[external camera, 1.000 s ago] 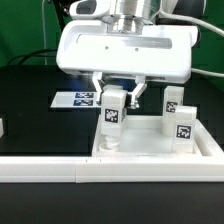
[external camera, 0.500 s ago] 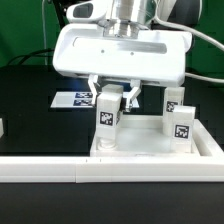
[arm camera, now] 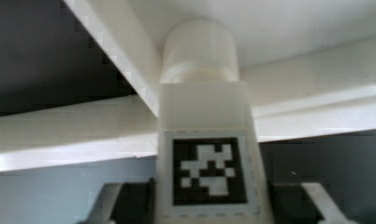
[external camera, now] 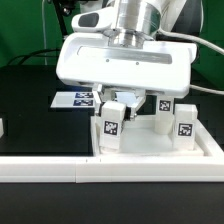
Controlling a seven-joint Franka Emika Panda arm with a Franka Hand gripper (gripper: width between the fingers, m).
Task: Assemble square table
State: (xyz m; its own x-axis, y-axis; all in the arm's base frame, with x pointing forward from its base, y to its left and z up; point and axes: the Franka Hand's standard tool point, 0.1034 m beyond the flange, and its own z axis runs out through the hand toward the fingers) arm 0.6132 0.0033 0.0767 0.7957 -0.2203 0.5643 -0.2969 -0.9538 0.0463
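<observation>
The white square table top lies at the exterior view's right, inside the border rail's corner. My gripper hangs over its near-left corner, shut on an upright white leg with a black-and-white tag. The leg's lower end sits at that corner's socket. Two more tagged legs stand on the top at the right. In the wrist view the held leg runs away from my gripper, between the dark fingers, down to the table top.
The long white border rail runs along the front. The marker board lies flat on the black table behind the gripper. A small white part shows at the left edge. Cables and a green wall are behind.
The gripper has moved down with the leg in it. The leg's tag now sits lower in the exterior view. The back right leg has shifted a little to the left.
</observation>
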